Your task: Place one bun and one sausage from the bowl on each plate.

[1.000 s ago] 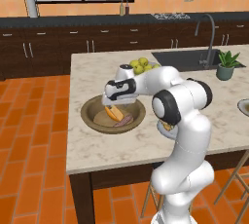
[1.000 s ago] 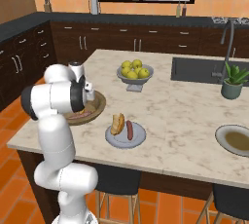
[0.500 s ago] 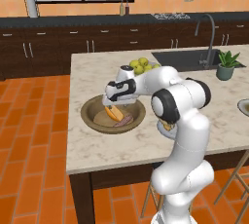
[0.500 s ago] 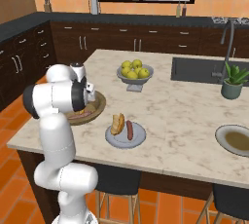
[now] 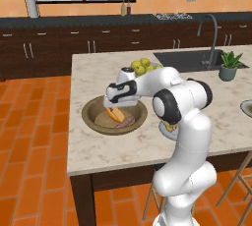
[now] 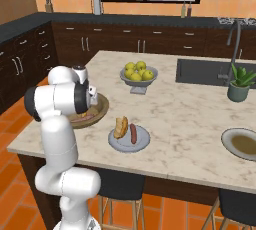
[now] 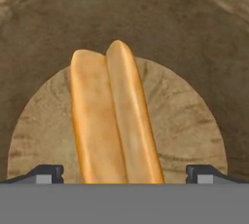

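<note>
1. One bun (image 7: 114,116) lies straight ahead of the gripper (image 7: 124,173), between its widely parted fingertips (image 7: 46,173) — neither tip touches it.
2. It rests on the flat floor of the bowl (image 5: 91,114), near the counter's left edge.
3. The bun is long, split, golden and smooth; the bowl is round, shallow brown wood with a grained surface.
4. A sausage (image 5: 127,121) lies beside the bun.

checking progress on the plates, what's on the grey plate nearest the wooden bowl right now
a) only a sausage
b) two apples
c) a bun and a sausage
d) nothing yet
c: in the right base view the grey plate beside the wooden bowl already carries a bun and a sausage side by side.
</note>
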Available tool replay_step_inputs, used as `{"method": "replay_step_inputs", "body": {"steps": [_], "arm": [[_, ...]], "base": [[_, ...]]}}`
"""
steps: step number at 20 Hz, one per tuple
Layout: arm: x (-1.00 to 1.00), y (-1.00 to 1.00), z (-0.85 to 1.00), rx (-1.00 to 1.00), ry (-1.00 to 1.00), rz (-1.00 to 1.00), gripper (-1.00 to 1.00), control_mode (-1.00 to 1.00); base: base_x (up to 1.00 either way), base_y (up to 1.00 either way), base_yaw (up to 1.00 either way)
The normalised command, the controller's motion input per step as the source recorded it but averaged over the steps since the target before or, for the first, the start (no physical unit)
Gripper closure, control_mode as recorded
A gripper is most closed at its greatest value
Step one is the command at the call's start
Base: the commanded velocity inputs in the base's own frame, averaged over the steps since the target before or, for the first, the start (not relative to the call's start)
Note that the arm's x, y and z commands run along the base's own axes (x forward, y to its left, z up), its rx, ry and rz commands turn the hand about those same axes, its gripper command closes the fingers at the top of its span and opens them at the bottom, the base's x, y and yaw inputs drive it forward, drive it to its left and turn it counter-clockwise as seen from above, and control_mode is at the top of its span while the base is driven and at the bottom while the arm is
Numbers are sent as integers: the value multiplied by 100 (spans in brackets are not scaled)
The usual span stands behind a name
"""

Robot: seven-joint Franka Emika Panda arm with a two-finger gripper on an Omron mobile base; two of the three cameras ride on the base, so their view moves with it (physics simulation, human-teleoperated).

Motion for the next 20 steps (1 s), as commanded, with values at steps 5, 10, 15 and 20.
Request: {"method": "replay_step_inputs", "body": {"steps": [5,10,15,20], "arm": [[0,10,-20,0,0,0,-100,-100],[0,0,-16,0,0,0,-100,-100],[0,0,-28,0,0,0,-100,-100],[0,0,-14,0,0,0,-100,-100]], "base": [[0,0,0],[0,0,0],[0,0,0],[0,0,0]]}}
